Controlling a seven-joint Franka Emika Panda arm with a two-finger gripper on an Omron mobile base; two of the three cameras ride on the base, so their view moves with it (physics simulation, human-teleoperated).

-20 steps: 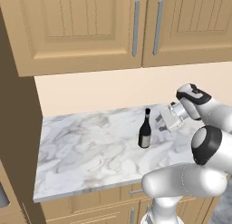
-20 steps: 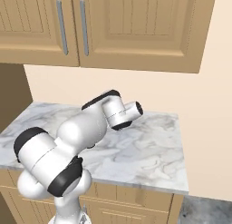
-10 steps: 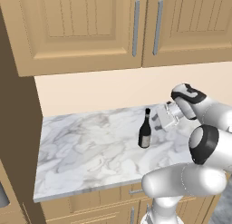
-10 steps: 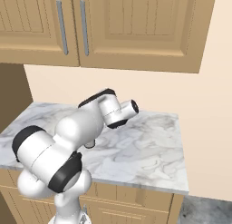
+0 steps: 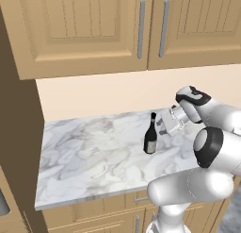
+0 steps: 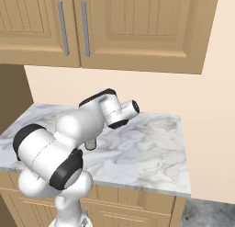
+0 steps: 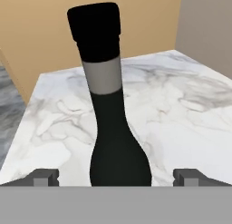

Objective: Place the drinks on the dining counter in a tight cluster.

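Left base view: wall cabinets (image 5: 141, 29) hang above the marble counter (image 5: 94, 156), w/ a brown side panel (image 5: 19, 133) at the counter's left end. Wine bottle (image 5: 150, 134) stands upright mid-counter, nothing else near it on the top. Tool (image 5: 165, 127) sits just right of the bottle at neck height, jaws wide apart; hand view has the bottle (image 7: 111, 123) centred between the tips, not touched. Vs half a sec ago: tool a bit closer to the bottle; bottle unmoved.
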